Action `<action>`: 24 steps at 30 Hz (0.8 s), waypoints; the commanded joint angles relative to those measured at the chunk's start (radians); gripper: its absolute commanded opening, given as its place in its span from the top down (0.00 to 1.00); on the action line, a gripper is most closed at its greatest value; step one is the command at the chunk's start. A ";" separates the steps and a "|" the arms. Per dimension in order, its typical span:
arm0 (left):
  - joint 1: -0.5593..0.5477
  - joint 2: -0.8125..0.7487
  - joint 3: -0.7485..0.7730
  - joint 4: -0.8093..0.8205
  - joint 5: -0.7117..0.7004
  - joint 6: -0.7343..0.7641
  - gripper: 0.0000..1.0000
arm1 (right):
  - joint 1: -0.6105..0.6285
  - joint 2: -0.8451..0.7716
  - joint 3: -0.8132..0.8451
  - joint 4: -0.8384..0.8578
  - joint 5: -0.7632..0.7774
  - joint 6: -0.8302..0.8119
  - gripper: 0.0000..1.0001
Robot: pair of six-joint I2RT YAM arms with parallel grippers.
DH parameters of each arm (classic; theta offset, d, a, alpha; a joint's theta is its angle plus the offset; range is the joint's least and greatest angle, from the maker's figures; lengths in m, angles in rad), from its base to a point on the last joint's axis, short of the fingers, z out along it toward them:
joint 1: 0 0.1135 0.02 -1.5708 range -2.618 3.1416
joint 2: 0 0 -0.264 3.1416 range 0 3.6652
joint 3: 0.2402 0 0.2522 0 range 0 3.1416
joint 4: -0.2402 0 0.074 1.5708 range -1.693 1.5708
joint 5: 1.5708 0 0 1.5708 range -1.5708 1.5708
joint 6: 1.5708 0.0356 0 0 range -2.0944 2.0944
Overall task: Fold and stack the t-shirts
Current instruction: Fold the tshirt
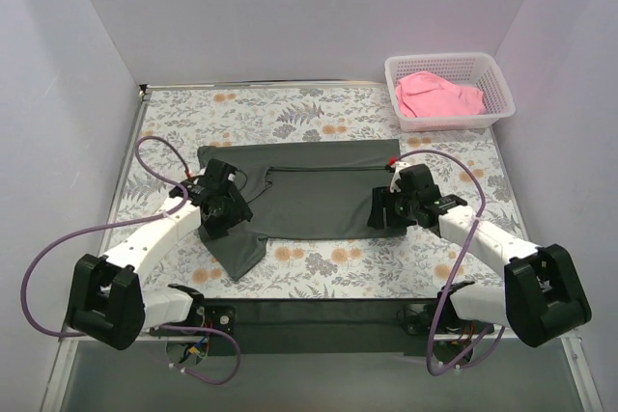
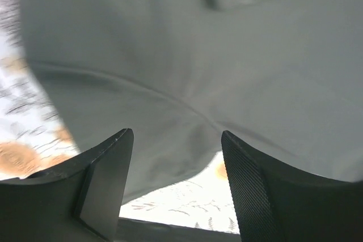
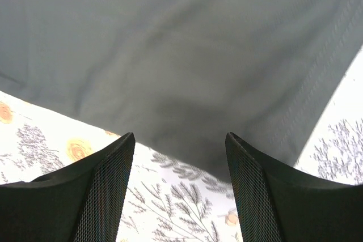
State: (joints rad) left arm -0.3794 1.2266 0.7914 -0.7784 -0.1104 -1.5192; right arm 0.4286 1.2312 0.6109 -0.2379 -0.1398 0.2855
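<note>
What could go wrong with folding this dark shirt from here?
The open left claw and right claw are at the near edge of the dark charcoal cloth t-shirt; closing there might catch only one layer or miss the hem. Its sleeve by the left claw splays toward the arms and may bunch in a fold.

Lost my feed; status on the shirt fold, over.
Left gripper, right gripper open, empty, over dark shirt. Pink shirt in basket. Nothing blocking.

Floral table [image 1: 319, 108] carries a dark t-shirt [image 1: 309, 195] and white basket [image 1: 441, 58].
</note>
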 commanded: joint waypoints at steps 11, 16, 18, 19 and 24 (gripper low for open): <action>0.330 0.014 -0.066 0.024 -0.091 0.030 0.44 | -0.031 -0.102 -0.045 -0.141 0.134 0.047 0.41; 0.349 0.068 -0.081 0.045 -0.086 0.045 0.44 | -0.054 -0.105 -0.053 -0.159 0.135 0.049 0.43; 0.350 0.091 -0.089 0.051 -0.089 0.048 0.44 | -0.068 -0.105 -0.051 -0.169 0.135 0.049 0.43; 0.350 0.099 -0.095 0.054 -0.094 0.050 0.45 | -0.073 -0.107 -0.051 -0.173 0.135 0.047 0.43; 0.352 0.137 -0.115 0.079 -0.074 0.059 0.53 | -0.096 -0.098 -0.060 -0.178 0.125 0.050 0.44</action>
State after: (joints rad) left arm -0.0341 1.3586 0.6930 -0.7269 -0.1867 -1.4734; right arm 0.3454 1.1442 0.5594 -0.4004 -0.0212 0.3256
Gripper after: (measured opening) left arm 0.495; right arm 0.561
